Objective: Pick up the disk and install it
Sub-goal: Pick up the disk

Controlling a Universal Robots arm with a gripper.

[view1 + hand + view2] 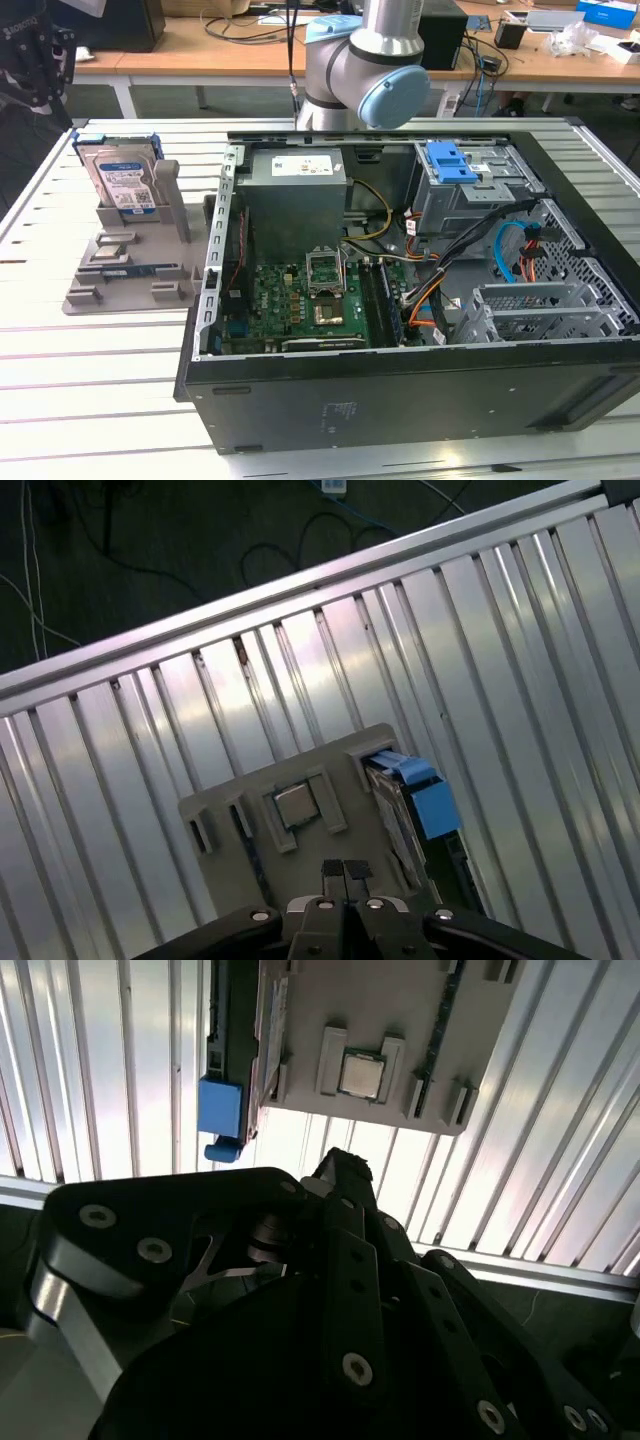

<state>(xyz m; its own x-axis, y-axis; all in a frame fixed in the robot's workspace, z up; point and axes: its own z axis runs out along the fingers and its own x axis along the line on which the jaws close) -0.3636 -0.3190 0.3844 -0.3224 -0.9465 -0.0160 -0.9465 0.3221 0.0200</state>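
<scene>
1. In the exterior view we see the disk (120, 172) standing upright in a grey holder (172, 200) on the slatted table (100, 380), to the exterior view's left of the open computer (420, 390).
2. In the second wrist view we see the disk (270, 1020) edge-on.
3. In the first wrist view the claw (345, 870) hangs over the holder (220, 810), its tips pressed together and empty, with the disk (397, 820) just beside it.

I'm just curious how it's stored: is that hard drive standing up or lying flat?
Standing up. In the exterior view the hard drive stands on edge in the grey holder, its label facing the camera.
</scene>
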